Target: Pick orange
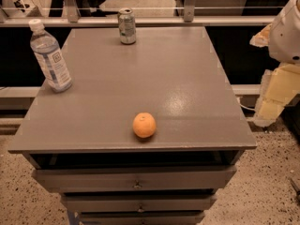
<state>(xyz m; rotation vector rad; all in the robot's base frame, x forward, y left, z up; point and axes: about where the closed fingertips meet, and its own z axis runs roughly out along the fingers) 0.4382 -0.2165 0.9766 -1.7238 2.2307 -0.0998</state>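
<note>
One grey cabinet is recorded at the centre of the camera view, its flat top seen from above and its stacked drawers seen at the front. The cabinet is set on a speckled floor, and a pale rail is noted running behind its far edge.

The white robot arm is observed at the right edge of the view, off the side of the cabinet. The gripper is seen below it as a pale yellowish assembly, held beside the right edge of the top and above the floor. No contact with any object is seen. It is spread fully open.

A clear water bottle with a white cap is found upright near the left edge of the top. A soda can is found upright at the far edge, well apart from the bottle.

The orange is located on the top near the front edge, roughly midway across, well apart from the gripper, bottle and can.
</note>
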